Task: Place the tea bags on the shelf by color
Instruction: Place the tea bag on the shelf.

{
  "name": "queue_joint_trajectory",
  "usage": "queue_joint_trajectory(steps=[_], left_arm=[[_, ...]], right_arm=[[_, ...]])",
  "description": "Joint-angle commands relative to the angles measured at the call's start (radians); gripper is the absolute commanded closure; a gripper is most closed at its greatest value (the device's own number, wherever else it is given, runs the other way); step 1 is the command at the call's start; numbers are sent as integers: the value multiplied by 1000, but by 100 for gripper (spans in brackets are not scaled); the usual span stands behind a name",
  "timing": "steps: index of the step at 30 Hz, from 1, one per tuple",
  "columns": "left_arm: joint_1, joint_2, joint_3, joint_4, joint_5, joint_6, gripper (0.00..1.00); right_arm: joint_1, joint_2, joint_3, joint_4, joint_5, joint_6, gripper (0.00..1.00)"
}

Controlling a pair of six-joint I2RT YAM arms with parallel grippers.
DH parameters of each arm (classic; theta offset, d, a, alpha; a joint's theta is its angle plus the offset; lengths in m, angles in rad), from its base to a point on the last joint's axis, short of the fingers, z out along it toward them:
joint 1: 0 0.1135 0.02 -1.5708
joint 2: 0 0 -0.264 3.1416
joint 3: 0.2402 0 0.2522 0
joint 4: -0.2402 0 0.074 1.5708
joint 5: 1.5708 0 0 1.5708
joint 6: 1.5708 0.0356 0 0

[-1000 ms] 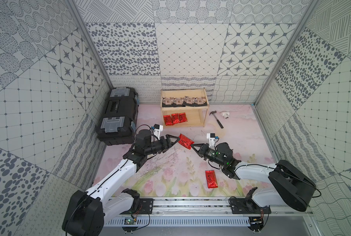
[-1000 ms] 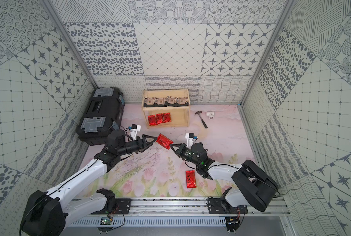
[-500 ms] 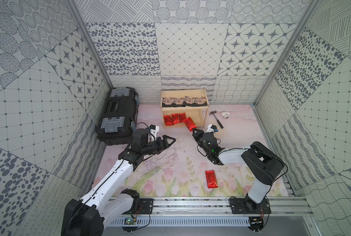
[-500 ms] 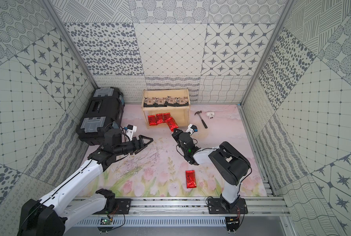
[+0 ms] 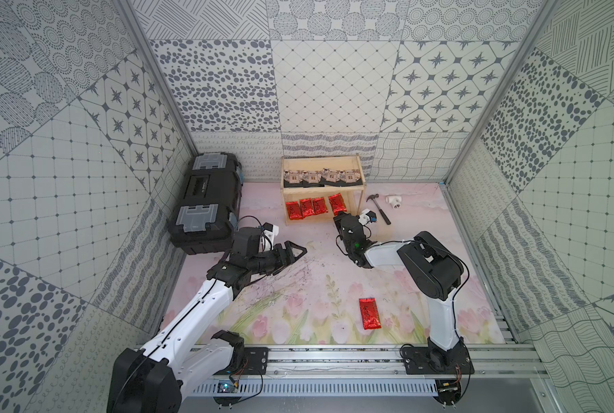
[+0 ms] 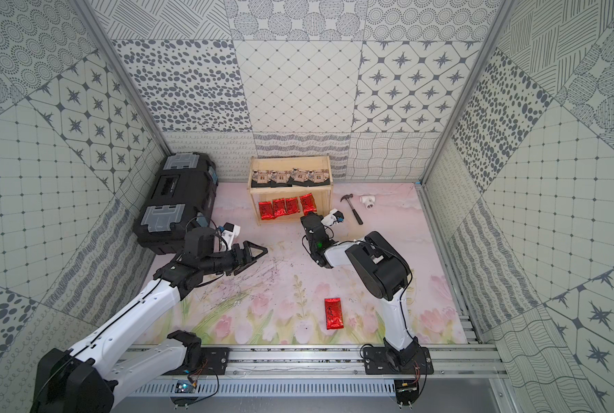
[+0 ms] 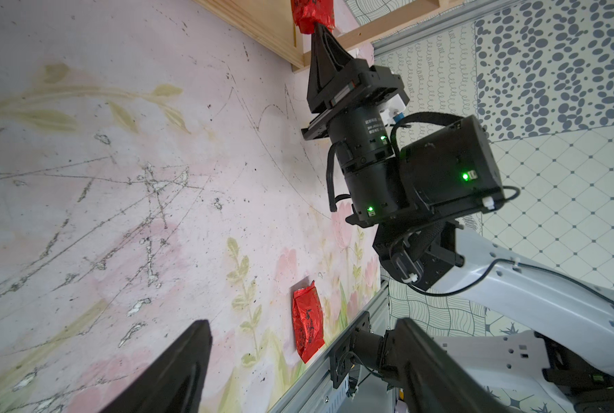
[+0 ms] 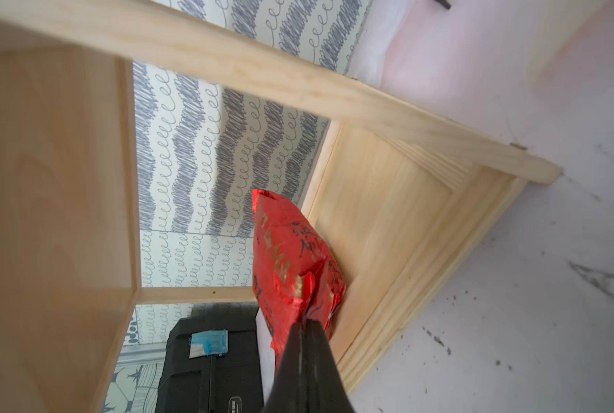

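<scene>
A red tea bag (image 8: 291, 257) is shown pinched at its near end by the right gripper (image 8: 307, 321), whose jaws are closed tight on the foil. The packet is held tilted inside the lower tier of the shelf (image 5: 320, 188), just right of three red tea bags (image 5: 307, 208) lying in a row on the lower board. Whether it rests on the board cannot be told. Four black tea bags (image 5: 321, 177) are lined up on the upper board. One more red packet (image 5: 369, 313) lies on the mat near the front rail. The left gripper (image 5: 296, 254) is held over the mat, well apart from the shelf, with jaws spread wide and nothing between them. A black toolbox (image 5: 205, 203) stands at far left, and a hammer (image 5: 379, 211) lies right of the shelf.
</scene>
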Motion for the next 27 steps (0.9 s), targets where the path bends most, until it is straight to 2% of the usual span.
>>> queue_joint_trajectory(steps=[1,27], left_arm=[[7,-5,-3,-8,15,26,16],[7,-10,-6,-4,21,27,16]], right_arm=[[-6,31,51,-57,32,32,100],[-10,182,230,-153,7,118,100]])
